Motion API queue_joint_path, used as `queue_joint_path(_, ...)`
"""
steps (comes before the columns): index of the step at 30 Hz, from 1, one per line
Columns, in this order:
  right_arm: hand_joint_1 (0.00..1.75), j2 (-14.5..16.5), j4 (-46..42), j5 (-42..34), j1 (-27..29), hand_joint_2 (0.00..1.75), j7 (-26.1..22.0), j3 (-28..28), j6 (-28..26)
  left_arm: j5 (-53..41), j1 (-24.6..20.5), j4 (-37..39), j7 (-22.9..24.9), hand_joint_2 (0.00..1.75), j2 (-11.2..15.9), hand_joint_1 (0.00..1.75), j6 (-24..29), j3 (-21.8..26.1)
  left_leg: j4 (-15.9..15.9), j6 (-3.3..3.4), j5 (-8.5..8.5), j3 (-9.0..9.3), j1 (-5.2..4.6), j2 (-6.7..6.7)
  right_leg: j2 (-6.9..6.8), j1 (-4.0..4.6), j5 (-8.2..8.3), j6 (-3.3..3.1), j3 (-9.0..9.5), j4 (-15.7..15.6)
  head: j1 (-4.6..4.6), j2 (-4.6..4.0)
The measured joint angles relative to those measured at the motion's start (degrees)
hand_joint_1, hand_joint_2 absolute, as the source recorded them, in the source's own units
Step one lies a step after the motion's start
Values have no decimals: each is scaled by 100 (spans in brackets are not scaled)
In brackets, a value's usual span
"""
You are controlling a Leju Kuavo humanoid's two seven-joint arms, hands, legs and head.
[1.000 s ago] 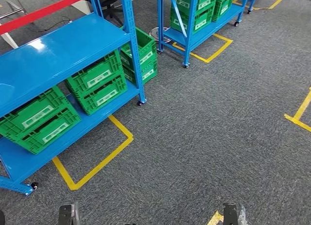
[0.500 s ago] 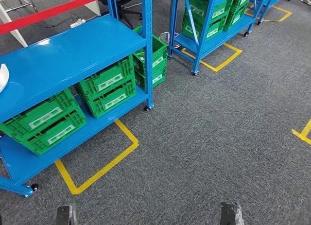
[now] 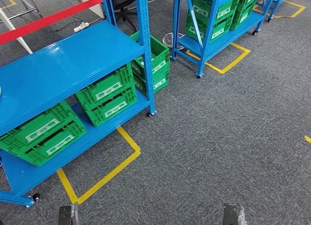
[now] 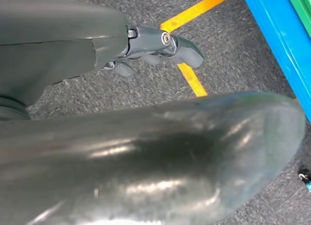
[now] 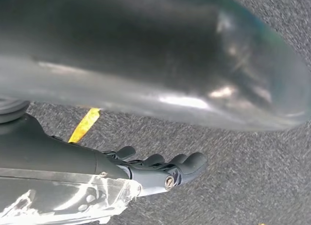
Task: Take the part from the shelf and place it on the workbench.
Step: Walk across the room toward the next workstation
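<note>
Grey carpet [image 3: 220,137] marked with yellow tape lines [image 3: 102,176] runs across the whole workshop floor. Down by it hangs the left robot hand [image 4: 154,45], fingers stretched out and loose with nothing in them, above a tape corner just in front of the near blue shelf [image 3: 66,69]. The right robot hand [image 5: 161,169] hangs the same way, fingers straight and slightly apart, empty, over bare carpet well to the right of that shelf.

The shelf's top deck is a broad, shiny blue sheet. At its far left end, right at the picture's edge, sits a pale sliver [image 3: 0,92]. It may be the part, but so little of it shows that I cannot tell which way it points or how its long axis lies.

On the shelf's lower deck sit two stacks of green crates, one to the left [image 3: 40,132] and one to the right [image 3: 108,94]. More green crates [image 3: 156,64] stand on the floor behind the shelf's right post. A red bar [image 3: 47,21] crosses behind the shelf, and a second blue shelf [image 3: 205,40] loaded with green crates stands well beyond it to the right.
</note>
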Motion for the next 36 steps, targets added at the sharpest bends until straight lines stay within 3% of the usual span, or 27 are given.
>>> queue_joint_path(1,0,0,0,-2,3,0,0,-1,-1,4,14,0,0,0,0,0,0,0,31,-8,-106,-133,11,1,5,-2,-59,2,83,-12,1,0)
queue_joint_path(2,0,0,0,-4,5,0,0,-1,-1,9,24,0,0,0,0,0,0,1,-95,-14,-73,-192,24,2,10,-6,-124,10,177,-18,-1,0)
queue_joint_path(3,0,0,0,-4,5,0,0,0,-1,13,31,0,0,0,0,0,0,1,-349,-19,123,-192,38,7,14,-12,-194,24,273,-22,-1,0)
queue_joint_path(5,0,-1,0,-4,5,0,0,2,-1,17,43,1,0,0,-3,0,1,1,-1001,-24,774,-131,63,63,20,-11,-342,82,414,-15,-18,0)
queue_joint_path(6,0,-2,0,-6,6,0,0,1,0,19,50,1,0,0,-5,0,2,1,-1230,-15,1011,-104,64,99,21,-7,-427,121,461,-18,-23,0)
queue_joint_path(7,0,-2,0,-6,5,0,0,2,2,22,57,1,0,0,-8,0,2,0,-1374,10,1140,-82,64,122,21,-2,-486,168,533,-8,-29,0)
queue_joint_path(10,0,-1,0,-3,-31,0,0,13,20,31,43,-10,0,0,-3,0,2,-1,-1441,152,1148,81,48,87,0,-23,-568,272,701,83,5,1)
queue_joint_path(12,0,0,1,-4,-70,0,0,31,51,36,22,-21,0,0,8,0,21,-1,-1435,237,1114,225,35,59,-7,-31,-686,297,466,543,21,2)
queue_joint_path(14,0,0,2,-9,-72,0,0,45,90,51,13,-24,0,0,9,0,53,-1,-1434,283,1022,316,13,5,-5,-14,-994,291,-6,1271,32,2)
queue_joint_path(16,0,0,3,-13,-50,0,0,51,113,68,20,-24,0,0,6,0,75,-1,-1433,302,922,410,-5,-99,0,17,-1217,258,-402,1638,47,2)
queue_joint_path(17,0,0,4,-15,-42,0,0,55,117,74,27,-24,0,0,5,0,83,0,-1433,305,871,469,-8,-164,10,38,-1159,233,-486,1556,50,2)
queue_joint_path(18,0,0,4,-15,-38,0,1,58,119,79,30,-24,0,0,2,0,89,1,-1433,303,819,533,-8,-235,38,57,-955,207,-489,1295,55,2)
queue_joint_path(20,0,-3,6,-17,-28,0,1,64,118,86,34,-23,0,0,-10,0,96,1,-1430,283,718,648,-4,-380,212,80,-334,155,-407,591,59,2)
queue_joint_path(22,0,-8,11,-17,-21,0,2,69,116,90,45,-22,0,0,-26,0,99,2,-1425,232,651,683,9,-497,346,97,29,113,-320,231,60,2)
queue_joint_path(24,0,-5,16,-12,-31,0,2,83,111,93,50,-22,0,0,-26,0,105,2,-1434,184,631,679,14,-546,285,105,55,81,-263,195,58,2)
queue_joint_path(26,0,-1,17,-4,-52,0,1,93,103,94,33,-22,0,0,-16,0,115,2,-1297,140,593,611,-15,-371,185,81,65,45,-188,113,37,2)
queue_joint_path(28,0,0,21,4,-57,0,0,97,94,99,8,-22,0,0,-10,0,120,1,-774,88,385,317,-34,-119,72,61,49,1,-86,23,8,2)
queue_joint_path(30,0,0,31,9,-44,0,0,97,84,107,4,-22,0,0,-9,0,117,2,-103,43,118,-109,-26,-32,-61,54,5,-31,-19,-11,-1,2)
queue_joint_path(31,0,0,34,9,-40,0,0,97,78,114,14,-22,0,0,-8,0,116,2,72,21,104,-254,-18,-19,-120,47,-23,-37,15,-14,-2,2)
queue_joint_path(32,0,0,37,9,-41,0,0,99,73,122,26,-22,0,0,-5,0,114,3,66,-3,210,-312,-8,-3,-179,38,-54,-34,56,-14,-2,2)
queue_joint_path(34,0,0,40,11,-50,0,0,112,66,137,36,-22,0,0,3,0,114,3,-489,-44,717,-144,9,107,-292,14,-122,-8,166,-15,-3,2)
queue_joint_path(35,0,0,42,12,-57,0,0,121,62,139,30,-22,0,0,6,0,113,3,-870,-63,954,-12,6,258,-349,10,-161,18,224,-8,-9,2)
queue_joint_path(36,0,0,43,12,-62,0,1,128,57,140,13,-22,0,0,5,0,112,3,-1196,-51,1084,94,-3,402,-407,20,-202,53,265,2,-31,2)
